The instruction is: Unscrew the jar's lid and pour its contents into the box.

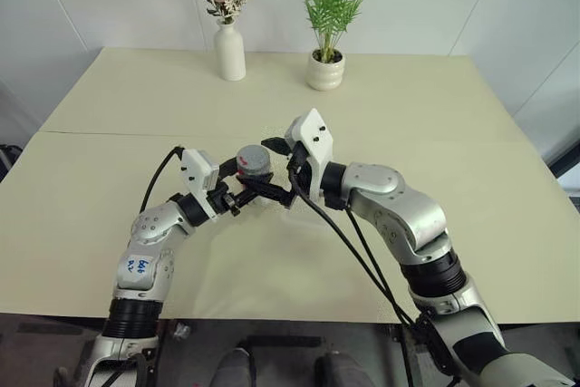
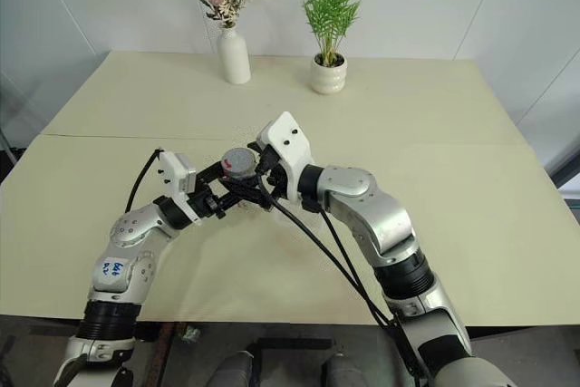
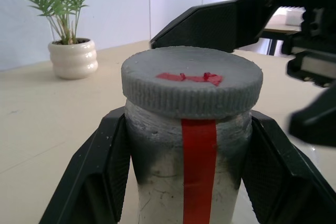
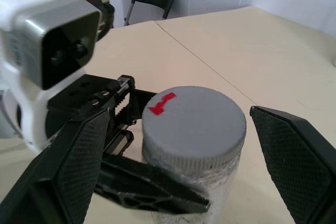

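Holding the jar (image 3: 184,182) up off the surface (image 1: 109,224) in my left fingers (image 1: 237,189), clamped on its body just under the lid (image 1: 254,161). That grip is low on purpose: it leaves the whole ribbed grey cap sticking out above so the other hand has something to grab. The jar is upright, roughly over the middle of the surface, a bit toward the near edge, well short of the vase (image 1: 230,52) and the plant pot (image 1: 325,70) standing along the far edge.

My right fingers (image 4: 173,145) are spread wide, one on each side of the lid, not touching it yet as far as I can tell. They come in from the right, nearly level, so the pads line up with the cap's ribbed rim rather than the glass. The red tape mark on top of the lid and the red strip down the jar make it easy to see any turn once it starts.

So my read is we're right at the start: lid still on, nothing poured. Next thing should be closing the right fingers on the rim and twisting while the left keeps the body from spinning. Main worry is the jar slipping round in the left grip. I can't spot the box from here.
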